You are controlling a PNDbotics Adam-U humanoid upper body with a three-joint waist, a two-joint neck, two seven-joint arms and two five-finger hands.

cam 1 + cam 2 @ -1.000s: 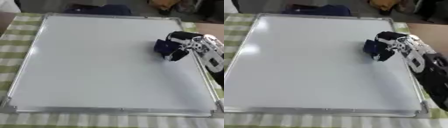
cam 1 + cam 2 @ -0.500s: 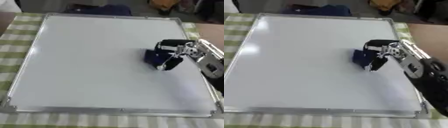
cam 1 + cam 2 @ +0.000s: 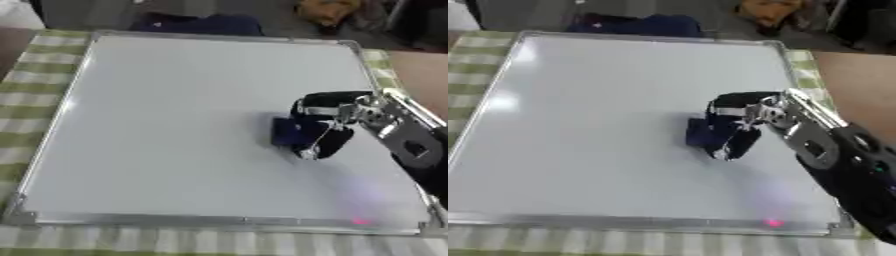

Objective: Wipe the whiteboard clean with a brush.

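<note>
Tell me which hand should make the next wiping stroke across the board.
The right hand. Its fingers are already curled round the dark blue brush, which sits on the whiteboard right of the middle. The left hand shows in neither view.

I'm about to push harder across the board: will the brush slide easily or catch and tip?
The brush probably slides easily: the whiteboard looks smooth and glossy. It seems small and light, mostly wrapped by the right robot hand. It looks low and blocky, so tipping seems unlikely, though the board's raised frame might catch it.
</note>
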